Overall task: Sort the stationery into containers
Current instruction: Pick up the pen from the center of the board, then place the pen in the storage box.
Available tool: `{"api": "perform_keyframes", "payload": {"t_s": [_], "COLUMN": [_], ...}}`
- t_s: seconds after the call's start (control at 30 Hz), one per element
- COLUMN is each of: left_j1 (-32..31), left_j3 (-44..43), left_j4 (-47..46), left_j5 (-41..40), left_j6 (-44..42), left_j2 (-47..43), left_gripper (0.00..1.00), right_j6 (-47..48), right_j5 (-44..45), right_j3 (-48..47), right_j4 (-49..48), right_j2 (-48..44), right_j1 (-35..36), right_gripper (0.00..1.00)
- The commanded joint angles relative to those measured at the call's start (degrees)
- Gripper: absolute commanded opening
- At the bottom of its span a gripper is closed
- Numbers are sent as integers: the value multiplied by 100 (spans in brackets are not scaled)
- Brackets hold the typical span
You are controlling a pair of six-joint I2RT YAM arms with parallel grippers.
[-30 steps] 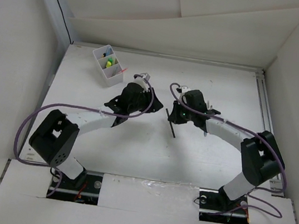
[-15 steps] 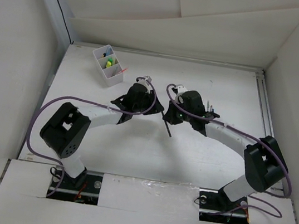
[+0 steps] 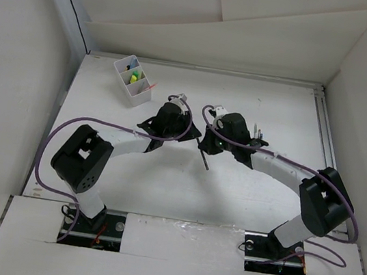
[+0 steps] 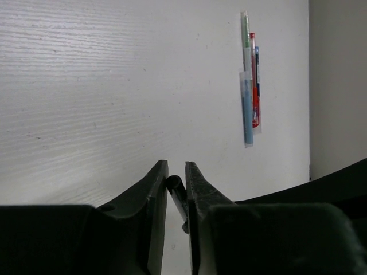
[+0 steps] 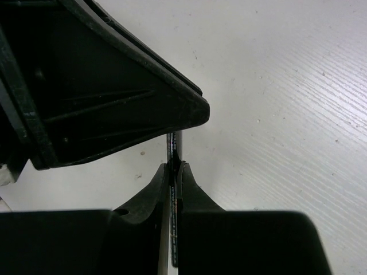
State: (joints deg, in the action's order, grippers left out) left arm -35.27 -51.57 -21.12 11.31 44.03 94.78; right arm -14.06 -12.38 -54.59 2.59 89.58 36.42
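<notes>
Right of the tray [image 3: 132, 79], left gripper [image 4: 176, 167] and right gripper [image 5: 174, 168] both pinch the black pen [image 3: 203, 160]; left must hold firmly before right releases

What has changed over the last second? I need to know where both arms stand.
The left end effector swung right to meet the right end effector and closed on the black pen hanging from it. The right arm edged slightly left. The right end effector kept its grip on the pen, and the white tray at the back left did not move.
</notes>
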Motion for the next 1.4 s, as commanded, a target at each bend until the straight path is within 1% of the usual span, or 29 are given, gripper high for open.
{"api": "perform_keyframes", "payload": {"t_s": [0.0, 0.1, 0.2, 0.3, 0.33, 0.37, 0.43, 0.47, 0.57, 0.6, 0.7, 0.8, 0.87, 0.93, 0.97, 1.0, 1.07, 1.1, 1.13, 1.17, 1.23, 1.37], "left_j1": [-33, -33, -33, -33, -33, 45, 124, 177, 300, 301, 599, 923, 1074, 1250, 1250, 1329, 1452, 1452, 1626, 1715, 1908, 2461], "left_j3": [-195, -143, -195, -195, -195, -195, -344, -345, -511, -581, -767, -819, -1012, -1477, -1635, -1994, -2426, -2671, -3179, -3392, -3831, -4272], "left_j4": [-155, -155, 12, 12, 81, 82, 144, 205, 205, 275, 337, 267, 319, 643, 732, 854, 1311, 1513, 1750, 2065, 2296, 2665], "left_j5": [126, 65, 11, -181, -182, -182, -260, -313, -453, -454, -507, -656, -883, -1104, -1392, -1543, -1885, -2305, -2483, -2624, -2888, -3398], "left_j6": [27, 27, -26, -26, -26, -26, -88, -88, -140, -140, -140, 35, 35, 35, 35, -34, -253, -342, -412, -491, -685, -1010], "left_j2": [-4, -118, -188, -346, -346, -346, -346, -346, -346, -346, -223, -354, -407, -408, -408, -347, -224, -128, 82, 189, 426, 664], "left_gripper": [8, 0, 0, 0, 0, 0, 0, 0, 0, 0, 0, 0, 0, 0, 0, 0, 0, 0, 0, 0, 0, 0], "right_j6": [88, 88, 88, 35, 35, 35, 35, 35, 35, 35, -26, -149, -211, -377, -378, -378, -430, -430, -430, -491, -492, -492], "right_j5": [-19, 52, 104, 104, 174, 175, 123, 122, 122, 122, 122, 411, 596, 597, 597, 597, 675, 676, 676, 676, 614, 667], "right_j3": [-17, 35, 36, 36, 97, 97, 159, 211, 325, 326, 387, 510, 581, 651, 703, 704, 765, 765, 818, 818, 818, 880], "right_j4": [-312, -312, -312, -312, -312, -312, -312, -312, -364, -425, -426, -426, -426, -426, -426, -426, -426, -478, -479, -479, -479, -479], "right_j2": [-248, -301, -354, -424, -572, -573, -713, -818, -1099, -1153, -1363, -1575, -1690, -1821, -1821, -1874, -1944, -1944, -1997, -1997, -2058, -2190], "right_j1": [49, 49, 49, 49, 49, 49, -73, -74, -74, -74, -188, -188, -337, -443, -443, -513, -514, -566, -566, -618, -619, -619], "right_gripper": [0, 0, 0, 15, 20, 28, 36, 43, 49, 54, 54, 54, 54, 54, 54, 54, 54, 54, 52, 52, 52, 52]}}
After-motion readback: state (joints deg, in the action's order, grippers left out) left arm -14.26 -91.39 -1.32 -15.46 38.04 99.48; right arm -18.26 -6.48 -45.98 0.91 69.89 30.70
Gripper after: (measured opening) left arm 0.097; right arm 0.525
